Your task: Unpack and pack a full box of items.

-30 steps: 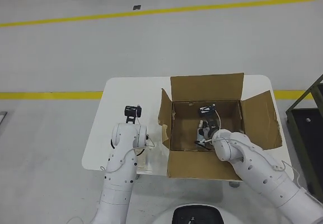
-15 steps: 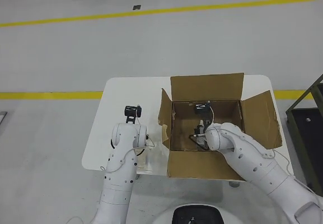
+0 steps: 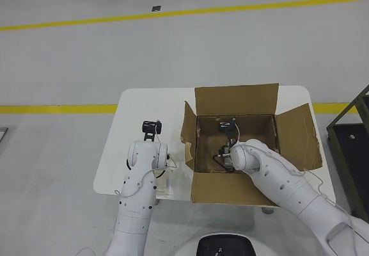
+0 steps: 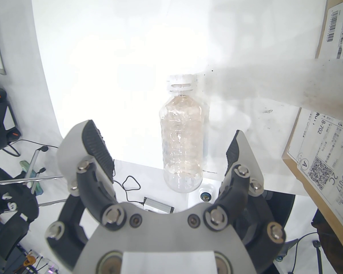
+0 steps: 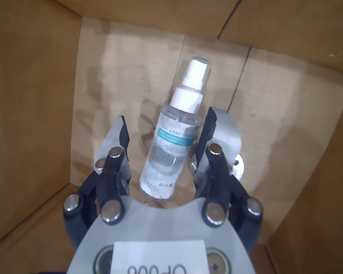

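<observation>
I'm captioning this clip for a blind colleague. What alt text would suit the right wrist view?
The right gripper is open inside a cardboard box, straddling a clear spray bottle with a white nozzle that lies on the box floor. The nozzle points away from the wrist.

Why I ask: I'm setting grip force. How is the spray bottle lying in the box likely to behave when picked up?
The spray bottle has a round body lying on the box floor, so it may roll if nudged. Its clear wall looks smooth, probably stiff but somewhat slippery. It seems to hold liquid, so likely not very light. The open right tool straddles it.
</observation>
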`<move>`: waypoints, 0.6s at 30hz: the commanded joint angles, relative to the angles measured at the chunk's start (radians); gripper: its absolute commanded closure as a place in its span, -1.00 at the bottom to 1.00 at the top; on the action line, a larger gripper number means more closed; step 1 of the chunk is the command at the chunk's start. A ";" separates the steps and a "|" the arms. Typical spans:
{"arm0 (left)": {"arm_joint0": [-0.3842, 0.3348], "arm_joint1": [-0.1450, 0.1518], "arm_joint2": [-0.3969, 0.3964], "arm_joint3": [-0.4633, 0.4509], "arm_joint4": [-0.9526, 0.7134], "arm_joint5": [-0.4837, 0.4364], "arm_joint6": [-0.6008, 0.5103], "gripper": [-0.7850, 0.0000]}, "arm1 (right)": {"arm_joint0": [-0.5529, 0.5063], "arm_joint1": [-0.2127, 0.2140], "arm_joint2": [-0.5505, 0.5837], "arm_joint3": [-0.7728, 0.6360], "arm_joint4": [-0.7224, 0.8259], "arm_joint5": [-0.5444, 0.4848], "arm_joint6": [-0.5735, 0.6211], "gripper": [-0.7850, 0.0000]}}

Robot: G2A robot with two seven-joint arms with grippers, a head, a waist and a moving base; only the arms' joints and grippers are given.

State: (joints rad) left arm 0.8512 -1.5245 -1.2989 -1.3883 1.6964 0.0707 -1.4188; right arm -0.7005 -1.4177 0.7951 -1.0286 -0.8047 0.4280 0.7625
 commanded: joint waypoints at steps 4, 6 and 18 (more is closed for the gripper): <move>0.000 0.000 0.000 0.000 0.000 0.000 0.000 -1.00 | 0.017 -0.013 -0.004 0.021 0.001 -0.004 -0.006 -0.37; 0.000 0.000 0.000 0.000 0.000 0.000 0.000 -1.00 | 0.021 -0.018 -0.006 0.034 0.002 -0.008 -0.012 -0.36; 0.000 0.000 0.000 0.000 0.000 0.000 0.000 -1.00 | 0.044 -0.053 -0.024 0.126 0.032 -0.046 -0.025 -0.26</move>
State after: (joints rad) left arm 0.8512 -1.5245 -1.2989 -1.3883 1.6964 0.0707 -1.4188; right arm -0.6590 -1.4688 0.7715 -0.9092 -0.7727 0.3835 0.7384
